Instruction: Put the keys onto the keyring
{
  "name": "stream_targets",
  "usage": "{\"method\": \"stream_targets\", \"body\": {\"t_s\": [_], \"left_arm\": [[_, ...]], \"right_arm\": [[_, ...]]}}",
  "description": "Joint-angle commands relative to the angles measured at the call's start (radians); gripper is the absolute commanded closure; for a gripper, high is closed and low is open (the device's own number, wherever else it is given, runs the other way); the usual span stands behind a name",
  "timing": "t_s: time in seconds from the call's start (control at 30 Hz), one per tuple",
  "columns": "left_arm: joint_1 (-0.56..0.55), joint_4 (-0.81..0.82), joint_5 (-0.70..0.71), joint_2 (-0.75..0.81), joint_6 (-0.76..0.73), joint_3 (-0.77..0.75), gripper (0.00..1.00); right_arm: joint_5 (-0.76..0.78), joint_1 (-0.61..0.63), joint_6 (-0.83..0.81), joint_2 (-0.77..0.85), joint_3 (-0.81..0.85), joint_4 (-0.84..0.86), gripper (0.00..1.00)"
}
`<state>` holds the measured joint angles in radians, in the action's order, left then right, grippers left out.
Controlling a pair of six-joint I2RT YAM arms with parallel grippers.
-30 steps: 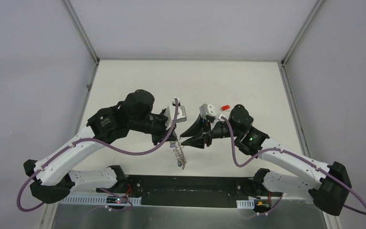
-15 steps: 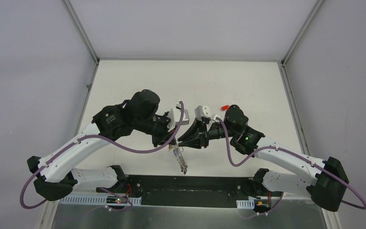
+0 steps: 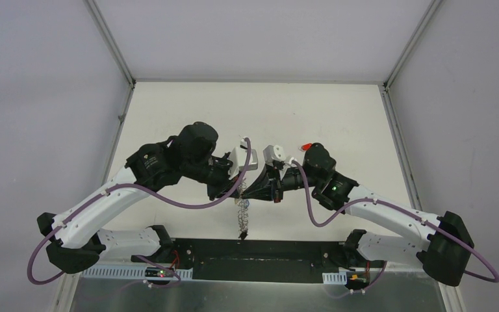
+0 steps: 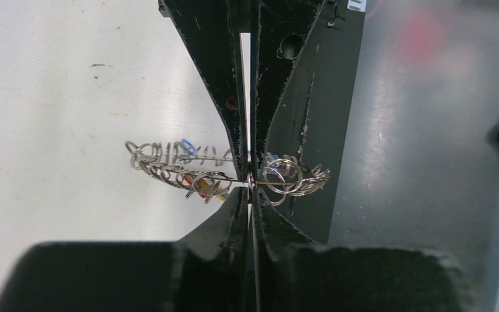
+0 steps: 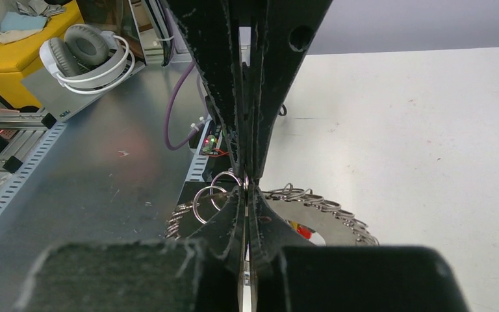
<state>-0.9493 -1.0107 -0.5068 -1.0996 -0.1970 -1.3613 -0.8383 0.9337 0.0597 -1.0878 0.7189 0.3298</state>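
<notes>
The keyring [image 3: 242, 218] hangs edge-on between the two arms above the near table edge. My left gripper [image 3: 236, 193] is shut on its thin flat plate; in the left wrist view the left gripper [image 4: 250, 181] has wire loops [image 4: 286, 179] bunched on both sides. Tagged keys hang among the loops, one blue [image 4: 185, 144] and one red [image 4: 186, 179]. My right gripper [image 3: 247, 193] meets it from the right. In the right wrist view the right gripper [image 5: 245, 185] is shut on a wire loop [image 5: 223, 182] at the rim of the grey plate [image 5: 330, 218]. One red-tagged key [image 3: 307, 145] lies on the table behind the right wrist.
A black base plate [image 3: 260, 250] and a metal bench [image 5: 91, 188] run along the near edge under the keyring. White headphones [image 5: 88, 52] sit on a box beyond the bench. Enclosure walls stand left and right, with white table [image 3: 253, 110] behind the arms.
My right gripper has stayed at the keyring and gone from open to shut. The keyring now hangs straighter down. The left gripper stayed shut on it.
</notes>
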Motion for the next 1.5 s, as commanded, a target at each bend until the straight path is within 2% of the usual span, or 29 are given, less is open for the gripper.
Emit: {"method": "stream_targets", "body": {"t_s": [0.0,0.07,0.13,0.23,0.53,0.67,0.8,1.0,1.23,1.4,1.47], "left_arm": [[-0.004,0.046,0.003,0.034,-0.001,-0.038,0.86],[-0.004,0.06,0.032,0.058,0.013,-0.026,0.74],[-0.003,0.093,0.036,0.096,0.018,0.003,0.68],[-0.004,0.198,0.044,0.187,0.028,0.085,0.66],[-0.004,0.626,0.081,0.522,0.066,0.466,0.67],[-0.004,0.698,0.072,0.562,0.101,0.549,0.67],[-0.004,0.725,0.038,0.533,0.143,0.579,0.67],[-0.003,0.779,0.015,0.466,0.174,0.589,0.73],[-0.004,0.842,0.009,0.456,0.186,0.606,0.75],[-0.004,0.862,-0.004,0.458,0.191,0.613,0.87],[-0.003,0.863,-0.004,0.457,0.188,0.614,0.96]], "right_arm": [[-0.001,0.006,0.007,0.029,0.022,0.078,1.0],[0.006,0.005,0.018,0.041,0.006,0.096,1.0],[0.009,0.006,0.029,0.049,-0.004,0.11,1.0],[0.008,0.005,0.042,0.063,-0.017,0.121,1.0],[0.001,0.005,0.054,0.099,-0.039,0.134,1.0],[0.001,0.005,0.068,0.104,-0.046,0.153,1.0],[-0.004,0.005,0.078,0.104,-0.045,0.166,1.0],[-0.004,0.005,0.082,0.102,-0.046,0.173,1.0],[-0.002,0.005,0.084,0.102,-0.047,0.175,1.0],[-0.001,0.006,0.084,0.1,-0.046,0.178,1.0],[-0.001,0.005,0.086,0.099,-0.046,0.181,1.0]]}}
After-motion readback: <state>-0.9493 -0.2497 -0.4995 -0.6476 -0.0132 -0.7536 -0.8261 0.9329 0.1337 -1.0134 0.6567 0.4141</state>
